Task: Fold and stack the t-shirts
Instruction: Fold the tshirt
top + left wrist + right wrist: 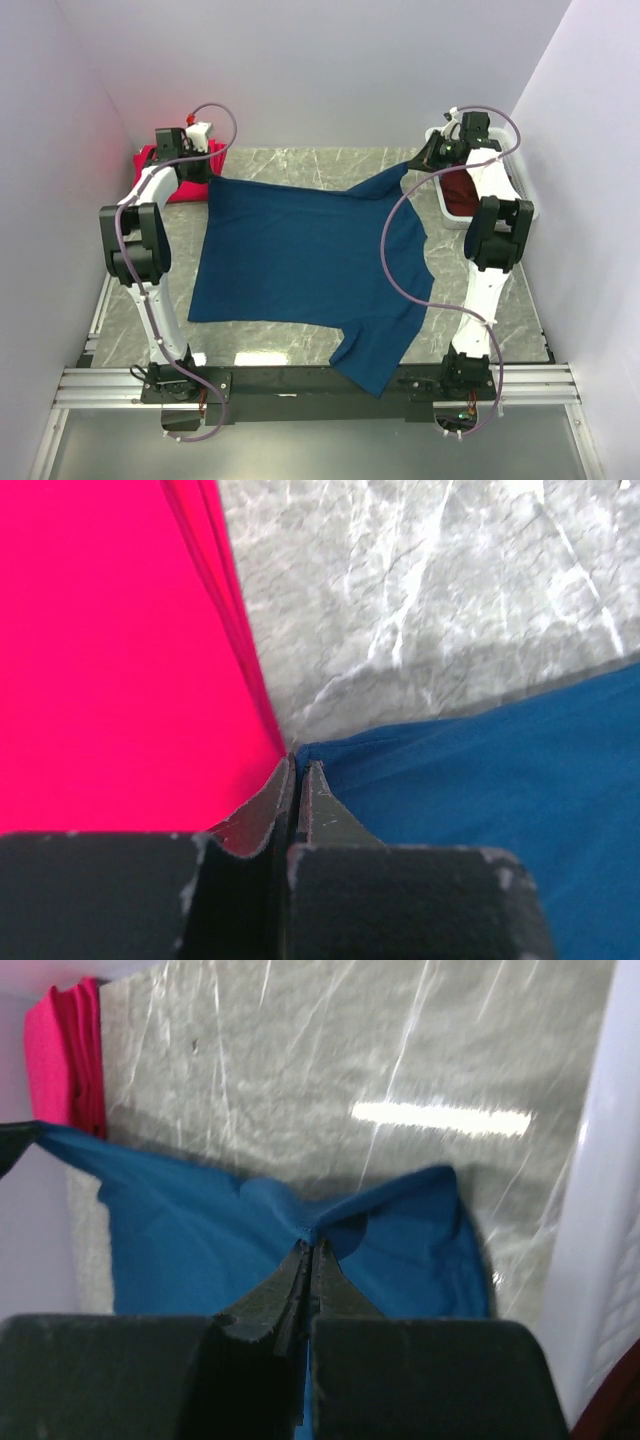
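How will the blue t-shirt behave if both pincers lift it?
Probably floppy: the blue t-shirt bunches and creases between the left pincer and right pincer. Likely light, since fingertip pinches alone hold it. Its sleeve over the near rail may drag.

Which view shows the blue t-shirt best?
Top external: it alone shows the whole blue t-shirt spread across the table. The left wrist view shows only one pinched corner; the right wrist view only a bunched stretch.

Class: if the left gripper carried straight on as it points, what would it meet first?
Probably the table, just beside the pink shirt; the left gripper holds the blue shirt. Depth unclear.
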